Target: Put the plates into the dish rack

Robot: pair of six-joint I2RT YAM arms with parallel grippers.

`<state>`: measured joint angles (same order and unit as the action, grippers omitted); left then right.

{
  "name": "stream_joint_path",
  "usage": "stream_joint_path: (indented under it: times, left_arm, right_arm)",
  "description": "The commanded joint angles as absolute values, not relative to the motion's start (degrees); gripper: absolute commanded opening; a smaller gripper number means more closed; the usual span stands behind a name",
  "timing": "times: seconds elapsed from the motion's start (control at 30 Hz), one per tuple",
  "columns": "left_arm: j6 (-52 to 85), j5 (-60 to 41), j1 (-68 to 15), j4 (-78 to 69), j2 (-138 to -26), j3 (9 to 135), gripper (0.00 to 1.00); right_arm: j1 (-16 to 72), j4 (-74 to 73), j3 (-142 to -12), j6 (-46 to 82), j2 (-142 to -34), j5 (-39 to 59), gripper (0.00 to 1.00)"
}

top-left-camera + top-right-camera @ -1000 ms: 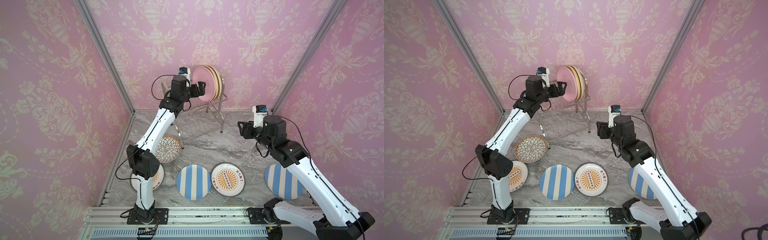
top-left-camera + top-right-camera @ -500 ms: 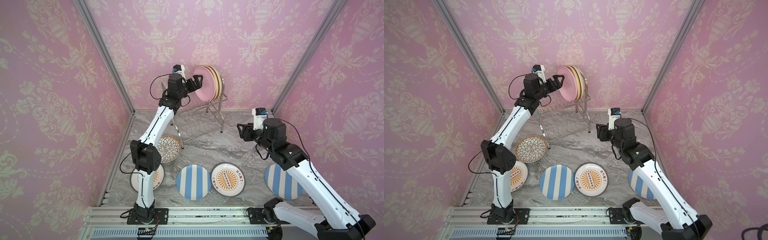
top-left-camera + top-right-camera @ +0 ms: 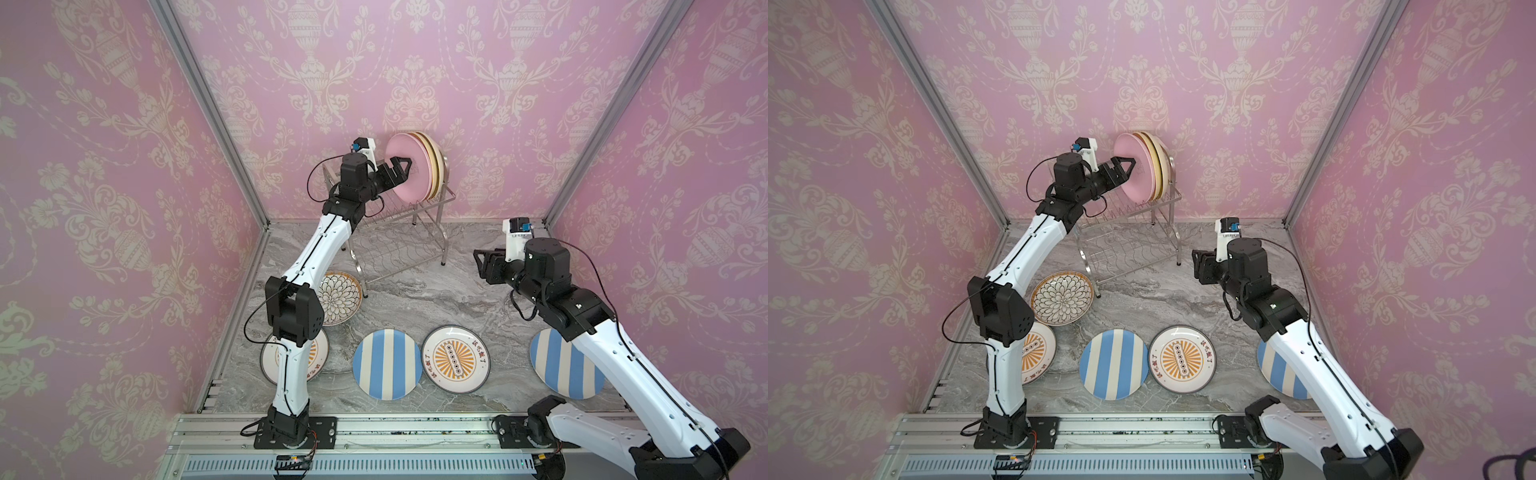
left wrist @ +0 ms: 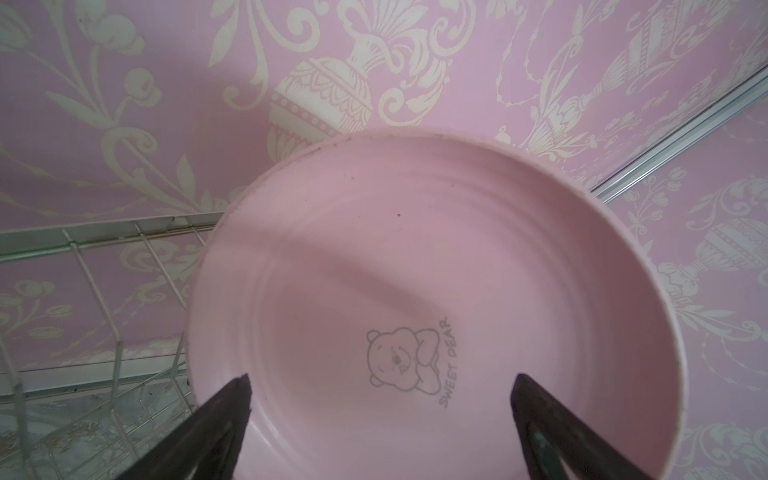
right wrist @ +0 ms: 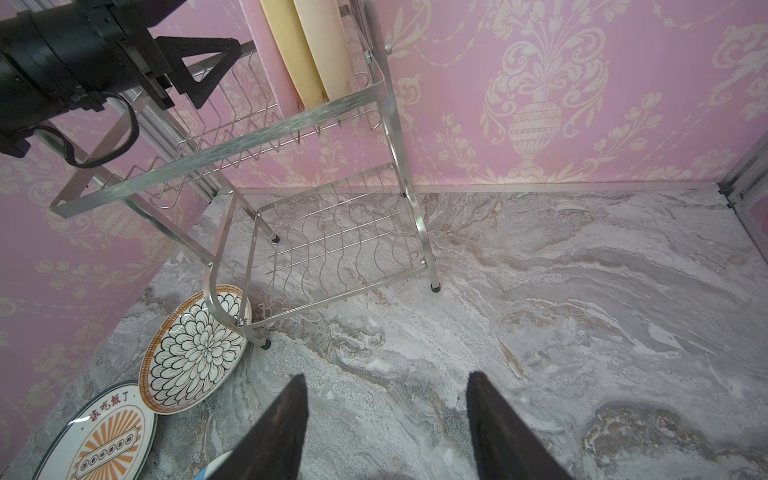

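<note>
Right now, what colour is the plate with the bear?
The bear plate is pink, clearest in the left wrist view.

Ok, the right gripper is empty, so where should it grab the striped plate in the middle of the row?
Probably the rim of the middle striped plate, at its far edge, coming from above with one finger slid under. It lies flat, so only the rim offers a hold, and a sunburst plate crowds one side.

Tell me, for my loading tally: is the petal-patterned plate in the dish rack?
No, the petal-patterned plate lies flat on the table, beside a leg of the dish rack.
</note>
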<state>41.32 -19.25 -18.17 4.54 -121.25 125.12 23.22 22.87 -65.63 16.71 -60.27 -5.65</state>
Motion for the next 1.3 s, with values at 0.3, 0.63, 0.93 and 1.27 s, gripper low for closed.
stream_joint_path:
  times: [0.3,0.63,0.93,1.27]
  left_arm:
    - [44.2,-20.9,-17.4,-1.0,-119.8,118.3,0.99]
    - [42.4,-23.9,-18.8,4.8,-125.9,128.6,0.99]
    - [42.0,-26.1,-19.0,10.3,-132.4,140.1,0.99]
    - [37.0,-23.8,-19.2,15.4,-129.5,139.3,0.99]
  right_arm:
    - [22.8,21.1,-64.8,18.2,-61.3,-3.6,0.63]
    - [22.8,21.8,-65.2,18.3,-61.5,-4.4,0.63]
    - [22.7,21.7,-65.4,18.6,-62.0,-4.8,0.63]
    - [23.1,22.3,-66.7,17.9,-64.2,-3.3,0.63]
